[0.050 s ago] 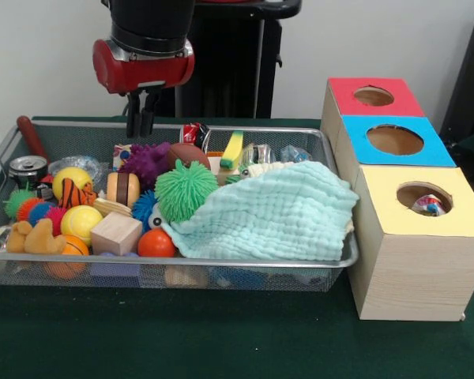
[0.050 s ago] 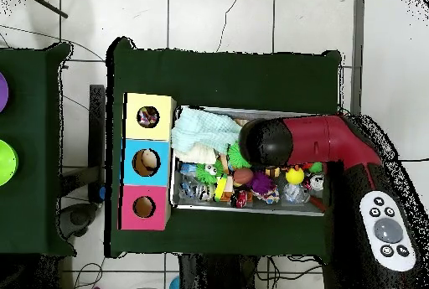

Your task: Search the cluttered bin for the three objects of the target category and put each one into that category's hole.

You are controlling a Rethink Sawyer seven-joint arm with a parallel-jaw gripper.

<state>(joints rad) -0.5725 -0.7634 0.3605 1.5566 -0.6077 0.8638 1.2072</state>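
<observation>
Green table [image 1: 221, 339] | hand [image 1: 142, 130] seemingly clenched, empty, over bin [image 1: 245, 260] middle | purple spiky ball [image 1: 148, 162] just below

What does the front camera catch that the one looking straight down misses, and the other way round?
Only the front view shows the gripper hanging over the bin's middle, plus toys such as the wooden cube and orange ball. Only the overhead view shows the floor tiles and a neighbouring table; there the arm hides much of the bin. Both show the bin, the green cloth and the three-holed box.
</observation>
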